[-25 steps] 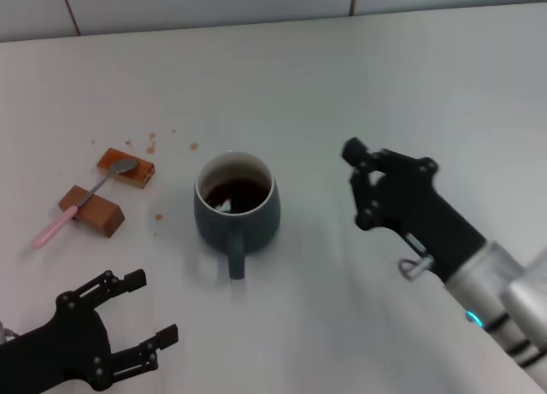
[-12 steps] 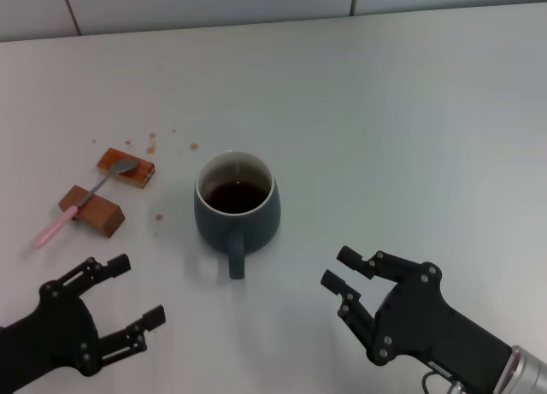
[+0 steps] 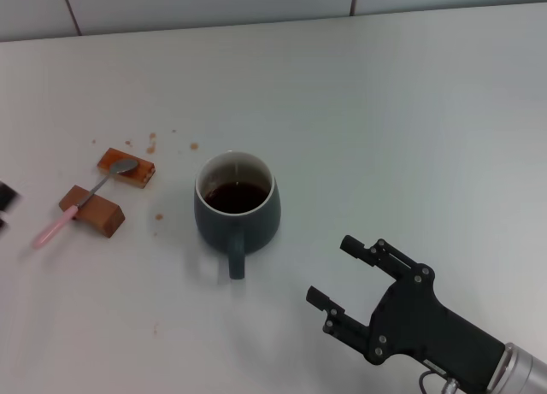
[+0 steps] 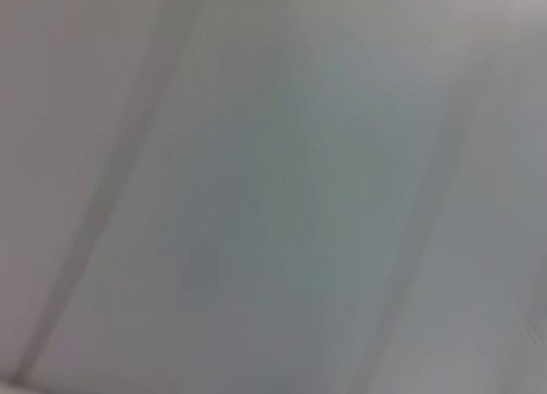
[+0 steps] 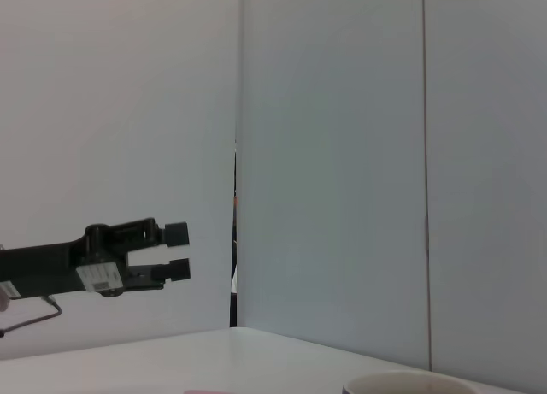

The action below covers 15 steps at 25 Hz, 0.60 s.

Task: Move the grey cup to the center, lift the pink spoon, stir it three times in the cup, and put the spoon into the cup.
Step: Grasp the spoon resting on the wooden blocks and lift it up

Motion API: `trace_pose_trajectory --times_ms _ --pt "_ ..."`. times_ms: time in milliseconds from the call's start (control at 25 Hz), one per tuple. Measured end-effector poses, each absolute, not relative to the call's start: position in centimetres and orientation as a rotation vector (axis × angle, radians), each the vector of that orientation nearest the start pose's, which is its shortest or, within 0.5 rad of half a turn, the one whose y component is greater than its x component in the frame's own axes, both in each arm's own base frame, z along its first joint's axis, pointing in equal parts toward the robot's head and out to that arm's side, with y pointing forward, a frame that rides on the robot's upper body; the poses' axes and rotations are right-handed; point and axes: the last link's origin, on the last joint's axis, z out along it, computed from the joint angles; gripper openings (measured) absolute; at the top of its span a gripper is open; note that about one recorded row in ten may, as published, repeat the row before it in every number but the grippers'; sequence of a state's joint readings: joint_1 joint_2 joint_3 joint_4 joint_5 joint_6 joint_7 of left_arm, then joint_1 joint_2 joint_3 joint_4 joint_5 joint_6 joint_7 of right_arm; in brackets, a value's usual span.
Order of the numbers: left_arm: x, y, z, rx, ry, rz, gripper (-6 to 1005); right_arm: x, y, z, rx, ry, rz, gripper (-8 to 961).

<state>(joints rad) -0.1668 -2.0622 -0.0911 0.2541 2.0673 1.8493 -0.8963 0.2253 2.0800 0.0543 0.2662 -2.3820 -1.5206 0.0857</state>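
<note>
- I see the grey cup [image 3: 237, 208] upright mid-table, dark liquid inside, its handle toward me.
- My right gripper [image 3: 345, 277] hovers low near me, right of the cup and apart from it, fingers spread with nothing between them.
- The pink spoon [image 3: 79, 205] lies to the cup's left across two brown blocks [image 3: 91, 209].
- My left gripper [image 5: 178, 251] shows from the right wrist and, blurred, at the head view's left edge, fingers wide apart.

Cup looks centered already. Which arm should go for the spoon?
Left, probably. The spoon lies across two brown blocks on the robot's left, and the left gripper is at that edge, open. The right gripper, also open, sits to the right of the cup.
</note>
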Motion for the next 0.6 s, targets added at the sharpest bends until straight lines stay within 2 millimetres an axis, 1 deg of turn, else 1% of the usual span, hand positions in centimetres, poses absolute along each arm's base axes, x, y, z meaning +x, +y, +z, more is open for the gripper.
trace_pose_trajectory --times_ms 40,120,240,320,360,480,600 --pt "-36.4 18.7 3.6 -1.792 -0.888 -1.255 862 27.7 17.4 -10.6 -2.290 0.244 1.006 582" --pt "-37.4 18.8 4.6 -1.651 -1.070 -1.339 862 27.7 17.4 -10.6 -2.290 0.244 1.005 633" --pt "-38.2 19.3 5.1 -1.580 -1.268 -1.403 861 27.8 17.4 -10.5 -2.290 0.242 0.999 709" --pt "-38.7 19.5 5.2 -1.539 -1.380 -1.422 861 27.8 17.4 -10.5 -2.291 0.241 0.996 709" --pt "-39.0 19.7 5.1 -1.508 -1.475 -1.433 861 27.9 17.4 -10.5 -2.291 0.241 0.995 709" --pt "-39.1 19.8 4.8 -1.500 -1.523 -1.427 861 27.9 17.3 -10.5 -2.291 0.243 0.993 709" --pt "-39.5 20.0 3.9 -1.488 -1.615 -1.378 862 28.0 17.3 -10.5 -2.290 0.244 0.992 708"
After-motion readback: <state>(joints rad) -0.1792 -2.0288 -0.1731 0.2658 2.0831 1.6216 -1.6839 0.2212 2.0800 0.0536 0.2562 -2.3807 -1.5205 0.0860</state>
